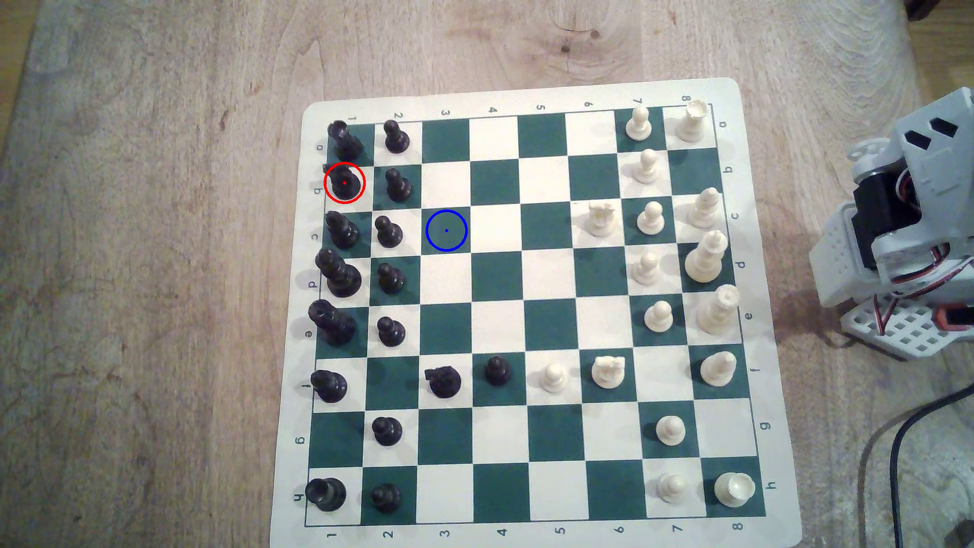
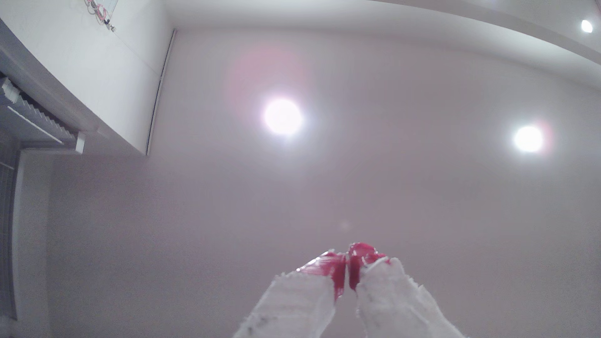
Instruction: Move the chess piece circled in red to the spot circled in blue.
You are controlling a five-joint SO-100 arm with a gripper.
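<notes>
the arm [image 1: 906, 221] sits folded off the board's edge, at the exterior view's right, roughly 3 o'clock from the board centre. in the wrist view the hand [image 2: 347, 269] points up at the ceiling, red-tipped fingers [image 2: 338, 273] pressed together with nothing between them.

the black knight [image 1: 344, 182] stands upright inside the red ring, on a cream square in the outermost file at the exterior view's left, between a black rook [image 1: 343, 138] at its 12 o'clock and a black bishop [image 1: 341, 230] at its 6 o'clock, a black pawn [image 1: 398, 185] just beside it at 3 o'clock. the blue-ringed square [image 1: 446, 230] is bare, dark green, at about 4 o'clock from the knight.

judgement: no approach begun. the knight lies across the whole board from the arm, near 9 o'clock, so the reach must pass over both armies, and close neighbours leave little room for the fingers.
</notes>
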